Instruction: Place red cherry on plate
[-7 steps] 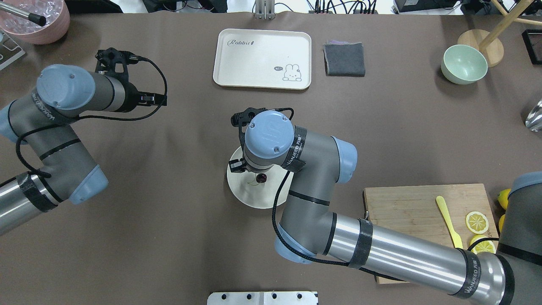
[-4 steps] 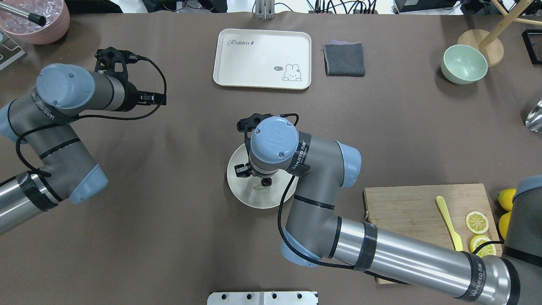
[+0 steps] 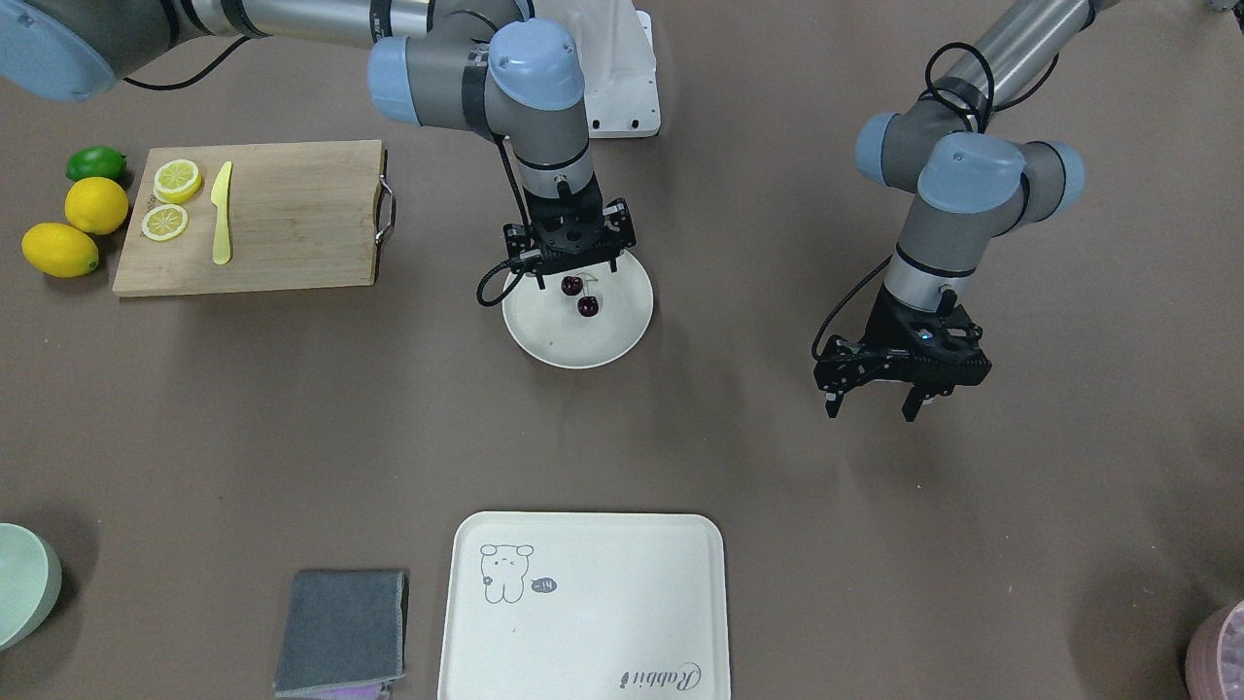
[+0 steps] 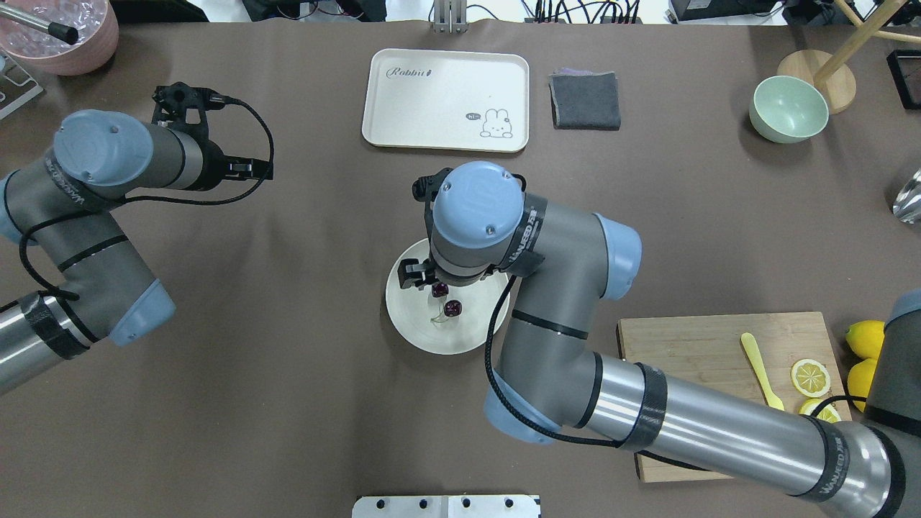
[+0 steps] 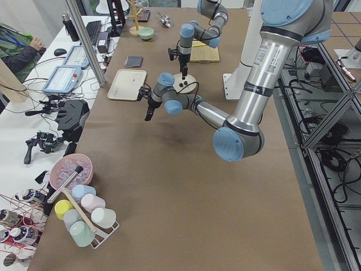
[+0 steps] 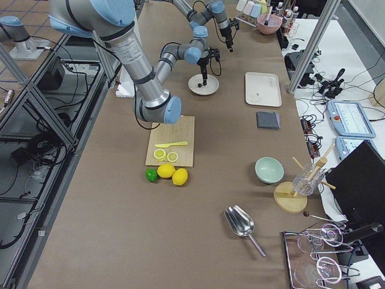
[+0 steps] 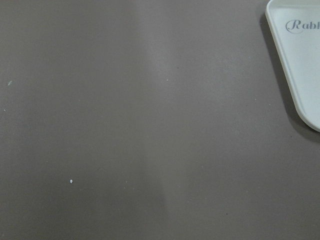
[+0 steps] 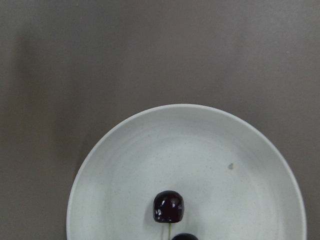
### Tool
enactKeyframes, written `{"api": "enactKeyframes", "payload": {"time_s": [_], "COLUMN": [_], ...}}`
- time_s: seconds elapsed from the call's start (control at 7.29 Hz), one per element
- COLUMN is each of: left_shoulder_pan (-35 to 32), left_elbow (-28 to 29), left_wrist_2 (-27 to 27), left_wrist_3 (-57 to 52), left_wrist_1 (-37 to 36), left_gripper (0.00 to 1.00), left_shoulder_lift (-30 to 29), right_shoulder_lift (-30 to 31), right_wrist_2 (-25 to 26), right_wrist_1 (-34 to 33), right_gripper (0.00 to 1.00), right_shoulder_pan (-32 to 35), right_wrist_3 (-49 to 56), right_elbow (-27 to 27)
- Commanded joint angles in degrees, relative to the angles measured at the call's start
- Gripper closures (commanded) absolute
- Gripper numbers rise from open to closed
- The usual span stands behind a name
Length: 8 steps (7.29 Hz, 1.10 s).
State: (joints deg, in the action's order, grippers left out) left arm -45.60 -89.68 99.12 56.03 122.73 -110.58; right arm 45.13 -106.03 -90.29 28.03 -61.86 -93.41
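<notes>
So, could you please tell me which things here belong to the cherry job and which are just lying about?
Job: red cherry, plate, right gripper.
Lying about: Rabbit tray, grey cloth, cutting board, lemon slices, yellow knife, whole lemons, lime, green bowl.

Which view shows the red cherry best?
The exterior front-facing view: both fruits of the red cherry lie unobstructed on the plate. The overhead view also shows both, crowded by the right arm. The right wrist view shows one fruit large, the other cut off at the edge. Side views are too distant; left wrist shows none.
</notes>
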Motion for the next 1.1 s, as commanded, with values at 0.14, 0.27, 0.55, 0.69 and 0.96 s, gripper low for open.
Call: {"api": "enactKeyframes", "payload": {"time_s": [0.14,0.27,0.55,0.69,0.96], "left_shoulder_pan": [-12.8,-18.8,-33.8,-40.5,-47.7], "left_elbow": [-0.3,-0.5,-1.3,-2.8,-2.4], "left_wrist_2": [12.9,17.5,25.9,28.2,29.1], "left_wrist_3": [-14.9,-20.6,-38.4,-47.7,-55.8], "left_wrist_1": [-2.9,-2.9,-9.3,-14.0,-20.9], "left_gripper": [0.02,0.02,0.02,0.02,0.02], "left_shoulder_lift": [5.9,8.6,10.9,14.0,15.8], "right_shoulder_lift": [7.7,13.5,22.1,27.3,36.5], "right_wrist_2": [-13.0,-15.4,-24.1,-25.1,-27.6], "right_wrist_1": [-7.1,-8.0,-8.0,-7.7,-8.0], "right_gripper": [0.00,0.00,0.00,0.00,0.00], "right_shoulder_pan": [14.5,18.9,30.2,34.7,45.0], "right_wrist_3": [5.4,13.3,27.2,35.9,51.7], "right_elbow": [-8.3,-11.3,-12.0,-12.4,-11.5]}}
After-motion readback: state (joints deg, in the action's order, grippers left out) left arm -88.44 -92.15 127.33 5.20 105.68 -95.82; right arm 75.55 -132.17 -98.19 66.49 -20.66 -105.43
